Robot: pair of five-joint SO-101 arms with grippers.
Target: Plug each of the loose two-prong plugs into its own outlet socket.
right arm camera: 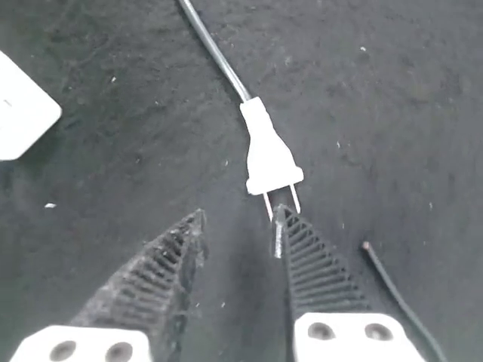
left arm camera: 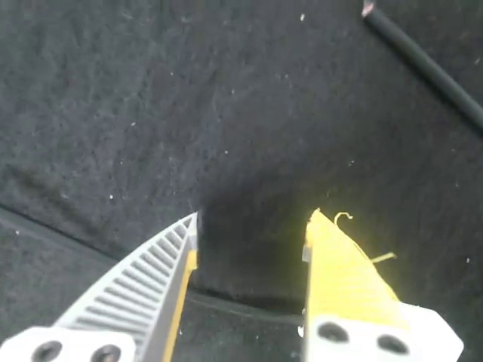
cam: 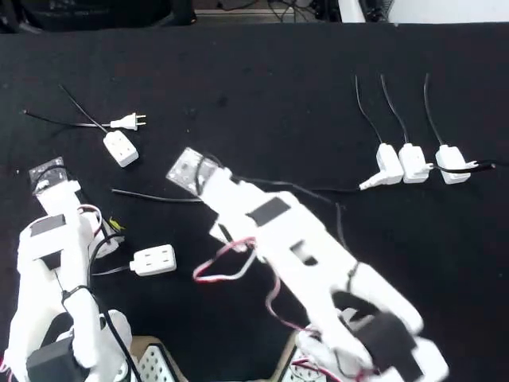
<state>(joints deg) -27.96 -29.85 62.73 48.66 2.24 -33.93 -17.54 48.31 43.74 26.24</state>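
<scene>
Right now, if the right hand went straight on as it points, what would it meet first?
Probably the loose plug, whose prongs face the open right hand; depth is unclear.

Black tablecloth point(cam: 270, 72), flecked with lint.

We find bare cloth point(right arm camera: 377, 90) between the spread fingers of our right gripper point(right arm camera: 239, 219); the plug point(right arm camera: 268, 154) lies just ahead, prongs at one fingertip. An outlet point(right arm camera: 19, 105) and a wire point(right arm camera: 400, 294) flank the way.

A black cloth-covered table point(cam: 262, 79) under even light.
</scene>
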